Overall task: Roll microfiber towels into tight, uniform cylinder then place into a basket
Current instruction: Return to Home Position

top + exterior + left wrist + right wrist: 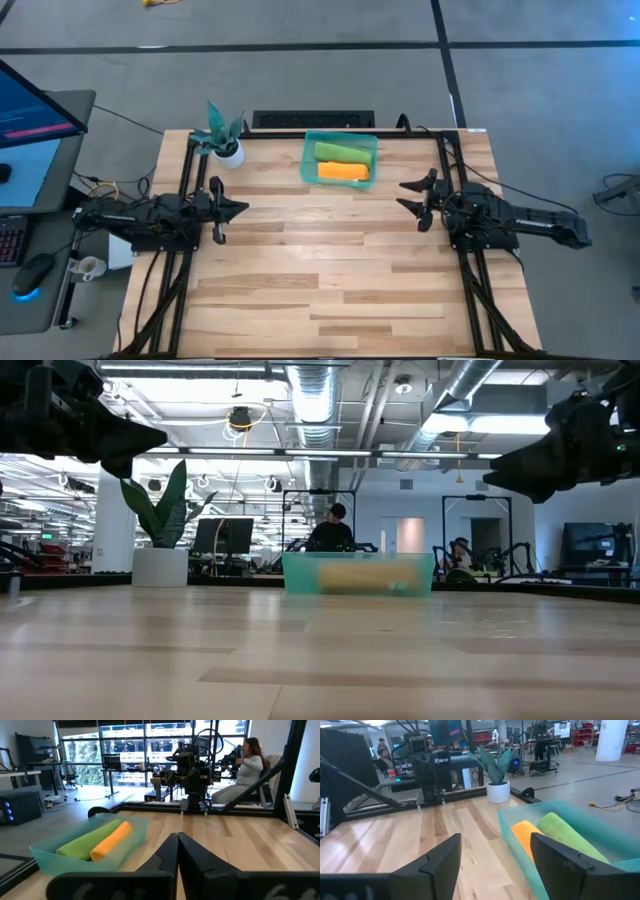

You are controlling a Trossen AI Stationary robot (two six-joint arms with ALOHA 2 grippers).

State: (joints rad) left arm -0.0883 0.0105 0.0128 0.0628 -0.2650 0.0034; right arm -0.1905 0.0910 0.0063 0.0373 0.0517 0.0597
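Now we see the left jaws pressed shut, the two dark fingers (169, 856) meeting along their length and holding nothing. They hover above the worktop (320, 270) near its left edge, pointing toward the middle. Opposite them, near the right edge, the right jaws stand wide apart, with nothing between them, and are also raised off the wood. Both sets of jaws are well apart from the basket (306, 160), a translucent teal bin that rests at the far middle of the worktop. Inside it we find two rolled towels lying side by side and touching: the green towel (340, 151) on the far side and the orange towel (343, 172) on the near side. A potted plant (222, 140) in a white pot stands to the left of the basket. Beyond the worktop, the left wrist view shows a seated person (250, 762) in the room.
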